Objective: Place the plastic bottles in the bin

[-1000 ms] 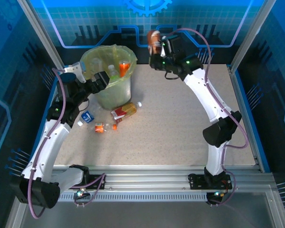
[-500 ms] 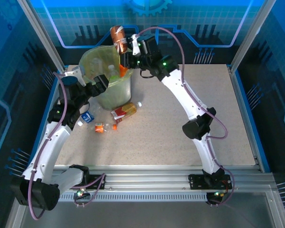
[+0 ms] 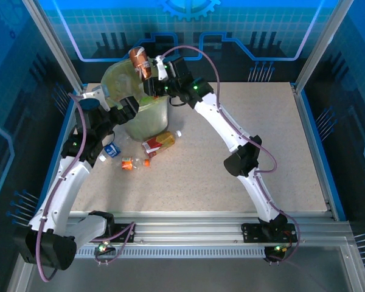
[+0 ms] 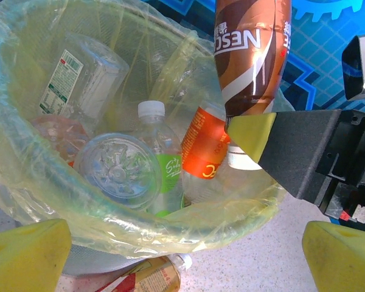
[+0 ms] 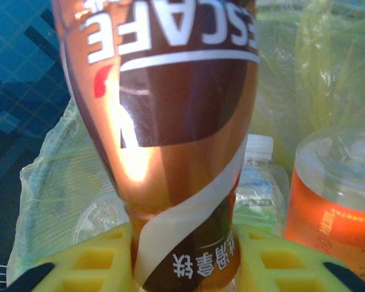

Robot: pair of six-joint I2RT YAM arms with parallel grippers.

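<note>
Left gripper (image 3: 126, 109) hovers wide open against the near-left side of the bin (image 3: 147, 125), its yellow fingertips (image 4: 25, 257) spread far apart and holding nothing; on the table (image 3: 243, 115) just below it lies a blue-labelled bottle (image 3: 111, 149), with a small orange bottle (image 3: 131, 163) beside that and a red-labelled bottle (image 3: 159, 143) lying close to the foot of the bin; the bin itself stands upright at the far left of the table, lined with a translucent yellow-green bag; inside it, seen from the left wrist, lie a clear bottle with a white and green label (image 4: 73, 79), a clear bottle with its base turned to the camera (image 4: 118, 170), a green-labelled bottle (image 4: 163, 173) with a white cap, and an orange-labelled bottle (image 4: 204, 149) leaning on the right wall; above the right part of the bin's mouth the right gripper (image 3: 151, 78) is closed on a brown-labelled bottle (image 3: 140, 61), its yellow fingers (image 5: 91, 264) pressed to both sides of the narrow end; that bottle is held clear of the bag, upended, so its lettering reads upside down.
</note>
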